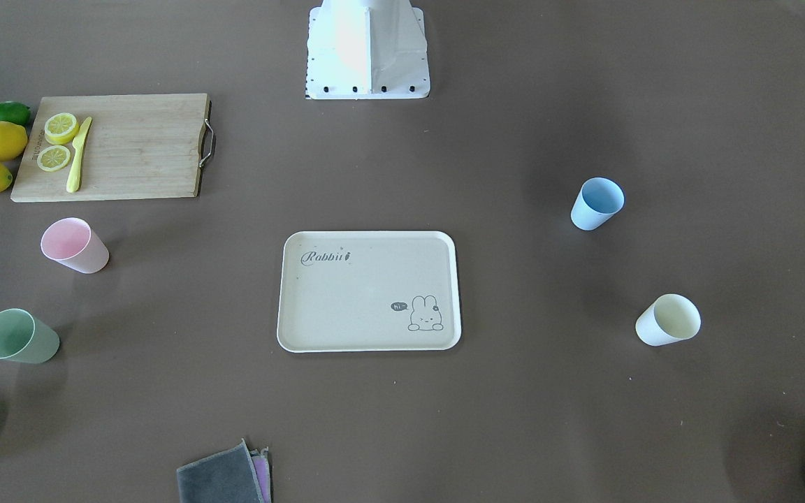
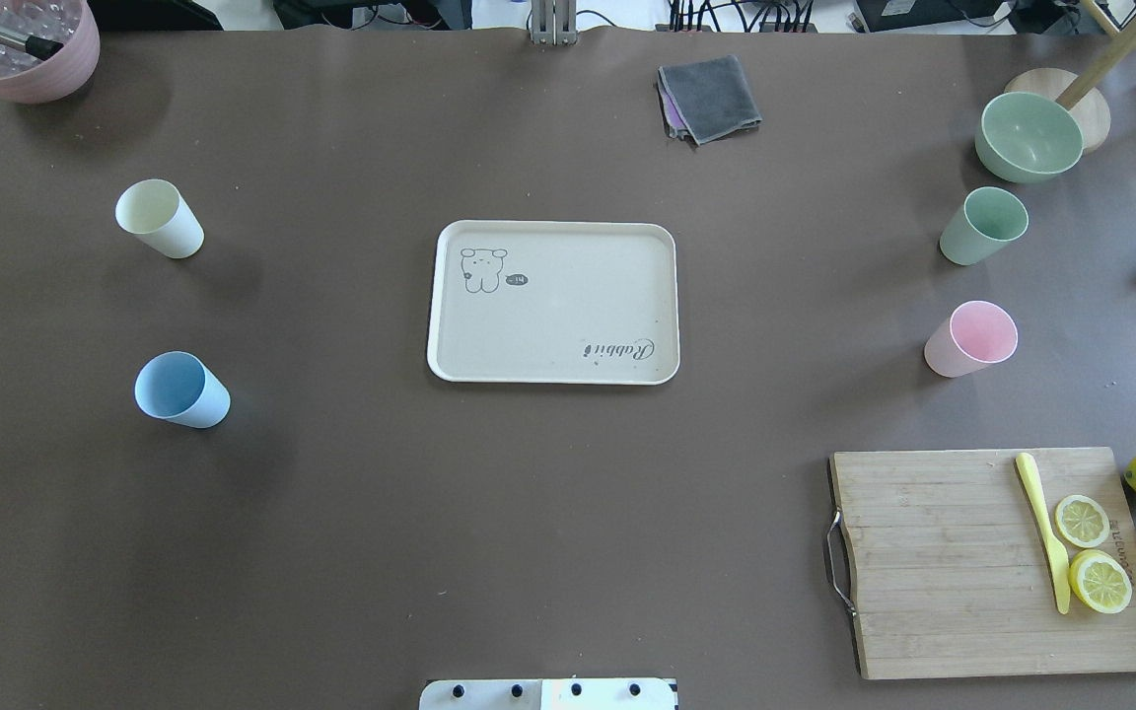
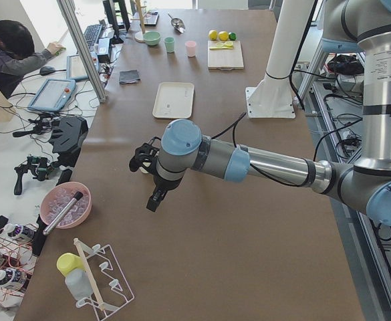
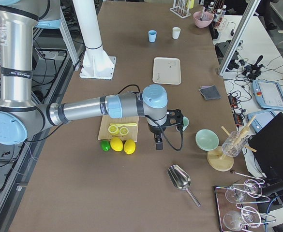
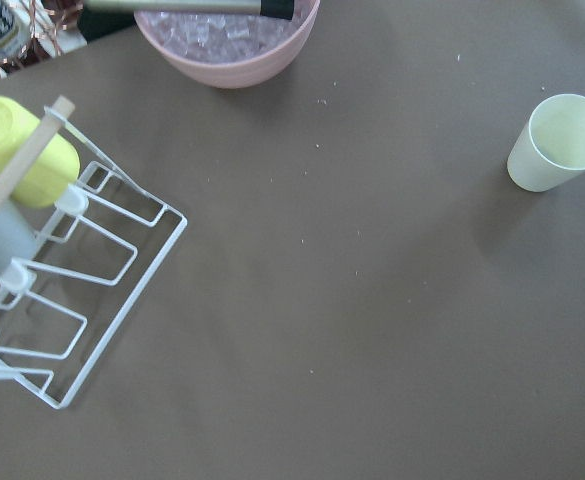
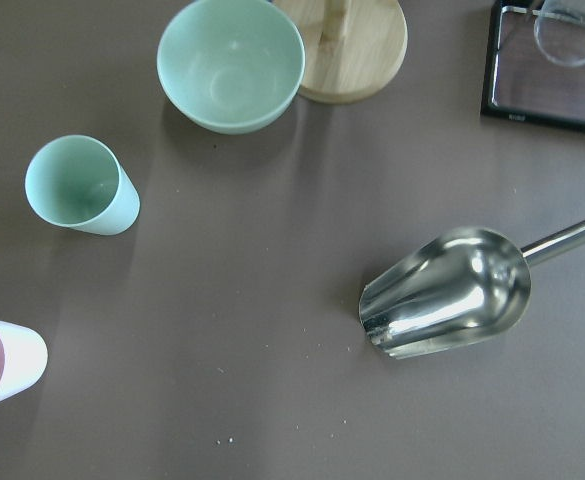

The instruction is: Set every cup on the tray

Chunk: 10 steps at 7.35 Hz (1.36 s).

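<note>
Plainly, none of the four cups stood on the tray [image 1: 364, 297] at that moment. The tray lay flat mid-table in front of my base, nothing on it, its rabbit drawing and script uncovered.

On my left side the light blue cup [image 1: 596, 203] stood upright nearer my base, and the cream-yellow cup [image 1: 668, 320] stood farther out, both well apart from the tray. My left wrist camera looked down on the cream-yellow cup at the right edge of its view, with a white wire rack [image 5: 62, 290] and a pink bowl [image 5: 227, 40] of ice off to the other side.

On my right side the pale pink cup [image 1: 74, 246] stood just in front of the wooden cutting board [image 1: 130, 150], and the sage green cup [image 1: 18, 337] stood beyond it, near a larger green bowl [image 2: 1029, 136]. The board carried two lemon slices [image 1: 60, 128] and a yellow knife [image 1: 78, 155]; two whole lemons [image 1: 0, 140] and a lime [image 1: 9, 112] sat beside its outer end. A folded grey cloth [image 1: 222, 476] lay at the far edge.

My left gripper [image 3: 155, 199] hung above the table close to the cream-yellow cup, and my right gripper [image 4: 158, 142] hung near the sage green cup. Both showed only in the side views, small and dark, so I could not tell whether my fingers were spread or closed; neither appeared to be touching a cup.
</note>
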Each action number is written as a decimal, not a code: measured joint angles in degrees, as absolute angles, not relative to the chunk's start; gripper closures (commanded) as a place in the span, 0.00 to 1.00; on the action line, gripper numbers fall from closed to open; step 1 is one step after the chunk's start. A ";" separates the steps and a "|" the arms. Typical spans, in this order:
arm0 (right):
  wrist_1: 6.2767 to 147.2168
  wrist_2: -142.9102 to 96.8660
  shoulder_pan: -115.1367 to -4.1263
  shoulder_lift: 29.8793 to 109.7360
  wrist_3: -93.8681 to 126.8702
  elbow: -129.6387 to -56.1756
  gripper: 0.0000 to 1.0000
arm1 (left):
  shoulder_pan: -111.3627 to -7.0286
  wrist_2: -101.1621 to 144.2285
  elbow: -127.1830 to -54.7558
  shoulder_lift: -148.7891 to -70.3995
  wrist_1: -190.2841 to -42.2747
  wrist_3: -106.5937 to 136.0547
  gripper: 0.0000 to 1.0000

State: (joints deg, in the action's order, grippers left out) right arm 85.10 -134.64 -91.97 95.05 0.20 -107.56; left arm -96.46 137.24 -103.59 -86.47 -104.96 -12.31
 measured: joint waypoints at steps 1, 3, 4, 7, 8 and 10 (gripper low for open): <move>80.82 -135.02 -92.31 95.40 0.17 -106.49 0.00 | -96.43 137.37 -101.02 -87.96 -107.79 -9.97 0.02; 77.80 -135.69 -92.45 95.94 -0.02 -104.24 0.00 | -95.57 138.54 -98.56 -89.84 -109.86 -7.41 0.02; 77.39 -135.98 -92.38 95.65 -0.02 -103.08 0.00 | -94.85 139.02 -97.66 -90.37 -110.47 -6.86 0.02; 77.17 -136.06 -88.38 91.02 11.58 -102.50 0.00 | -87.84 139.18 -95.91 -94.88 -111.52 7.52 0.02; 77.28 -134.84 -83.84 87.74 20.18 -102.41 0.00 | -84.41 139.06 -95.43 -96.96 -111.63 14.94 0.02; 77.64 -129.80 -73.78 81.86 35.11 -101.98 0.00 | -78.10 138.58 -91.08 -102.34 -112.12 24.02 0.02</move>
State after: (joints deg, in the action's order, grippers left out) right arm 77.64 -129.80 -73.78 81.86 35.11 -101.98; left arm -78.10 138.58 -91.08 -102.34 -112.12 24.02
